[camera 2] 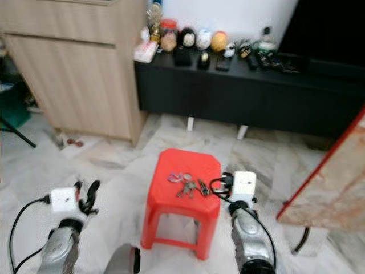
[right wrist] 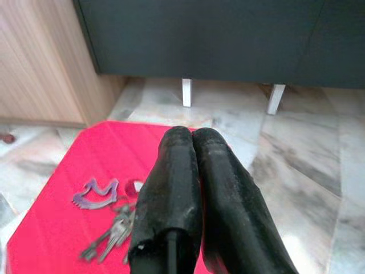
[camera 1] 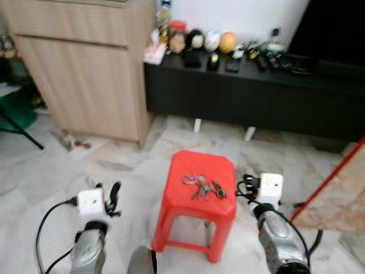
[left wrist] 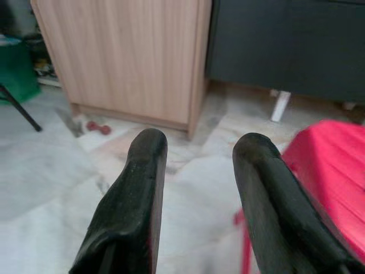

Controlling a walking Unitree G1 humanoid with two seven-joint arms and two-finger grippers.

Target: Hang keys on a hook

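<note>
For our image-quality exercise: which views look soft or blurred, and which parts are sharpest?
Left eye view: soft throughout, keys on the red stool lack detail. Left wrist view: open left claw slightly blurred. Right wrist view: shut right claw sharp, keys softer.

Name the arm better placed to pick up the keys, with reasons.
Right. The right pincer sits beside the red stool, close to the keys, though shut. The left pincer is open but farther off, over the floor.
</note>
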